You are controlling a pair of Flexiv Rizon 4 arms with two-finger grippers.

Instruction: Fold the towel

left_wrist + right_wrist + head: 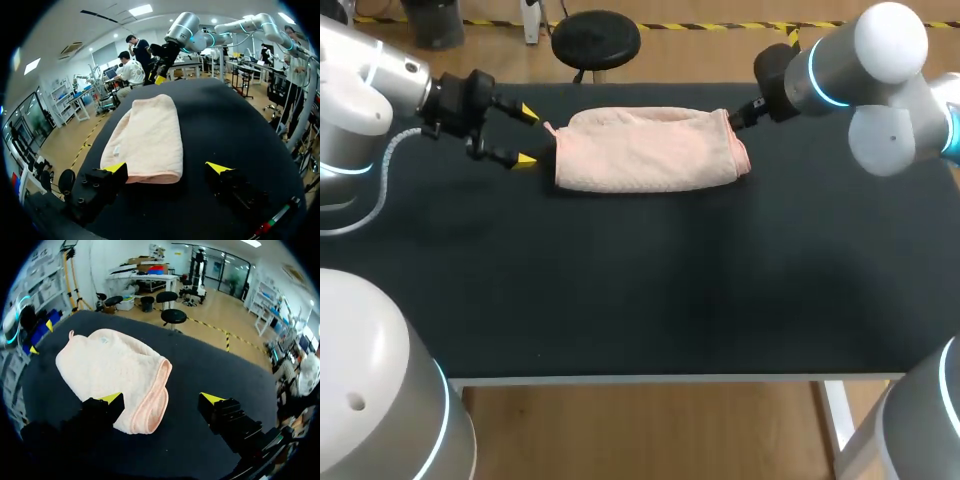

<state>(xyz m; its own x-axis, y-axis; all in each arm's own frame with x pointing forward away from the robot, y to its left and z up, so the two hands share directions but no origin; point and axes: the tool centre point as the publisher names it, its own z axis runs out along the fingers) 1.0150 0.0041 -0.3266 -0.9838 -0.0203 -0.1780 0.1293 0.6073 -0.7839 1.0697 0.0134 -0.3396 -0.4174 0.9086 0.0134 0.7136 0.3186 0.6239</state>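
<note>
Black table (pixel 650 300), pink towel (pixel 645 150) lying at its far side, already doubled over into a long roll-ish band. It looks soft, light and floppy (it'll sag, not slide). Best grab the corners at the short ends. Left gripper (pixel 527 136) and right gripper (pixel 161 399) sit at opposite ends, both spread wide, holding nothing.

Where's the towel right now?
In the head view the towel lies folded at the table's far middle, between the left gripper and right gripper.
</note>
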